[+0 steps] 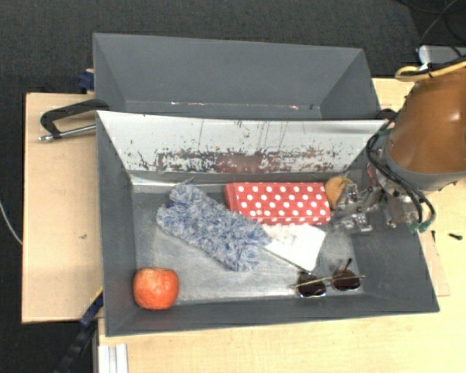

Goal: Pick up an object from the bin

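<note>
My gripper is at the bin's 3 o'clock, can't tell how wide it's set, with a tan lump just beside it at 10, the red polka-dot box crowding in at 9, a white packet at 8 and sunglasses at 6.

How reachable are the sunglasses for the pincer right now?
Probably yes. The sunglasses lie uncovered on the bin floor by the front wall, and only bare floor separates them from the pincer at the right side.
</note>
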### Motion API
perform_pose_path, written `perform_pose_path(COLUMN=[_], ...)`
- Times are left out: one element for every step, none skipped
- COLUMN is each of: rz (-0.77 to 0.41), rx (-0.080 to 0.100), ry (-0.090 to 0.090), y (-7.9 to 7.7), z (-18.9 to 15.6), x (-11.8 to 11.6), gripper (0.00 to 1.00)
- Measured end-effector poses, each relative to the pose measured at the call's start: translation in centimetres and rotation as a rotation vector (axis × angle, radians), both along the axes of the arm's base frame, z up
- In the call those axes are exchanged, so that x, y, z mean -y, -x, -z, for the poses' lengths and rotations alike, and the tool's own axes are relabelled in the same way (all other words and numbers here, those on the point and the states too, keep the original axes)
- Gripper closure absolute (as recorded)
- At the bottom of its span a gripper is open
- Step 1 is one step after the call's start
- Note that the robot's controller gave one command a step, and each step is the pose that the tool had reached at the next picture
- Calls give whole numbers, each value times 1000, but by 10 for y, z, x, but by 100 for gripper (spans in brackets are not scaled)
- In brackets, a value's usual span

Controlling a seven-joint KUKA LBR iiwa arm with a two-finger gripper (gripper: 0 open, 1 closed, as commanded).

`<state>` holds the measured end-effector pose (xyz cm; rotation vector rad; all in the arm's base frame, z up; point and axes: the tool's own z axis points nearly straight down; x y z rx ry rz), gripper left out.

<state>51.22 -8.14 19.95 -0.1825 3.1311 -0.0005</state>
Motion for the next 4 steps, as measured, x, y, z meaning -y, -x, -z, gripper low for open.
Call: perform_pose_path(rz=[-1,-1,-88,-142], rx=[0,0,2,-4], ry=[0,0,1,0], y=[0,0,-1,8], z=[0,0,17,37], x=[0,0,2,2], gripper=[0,0,0,0])
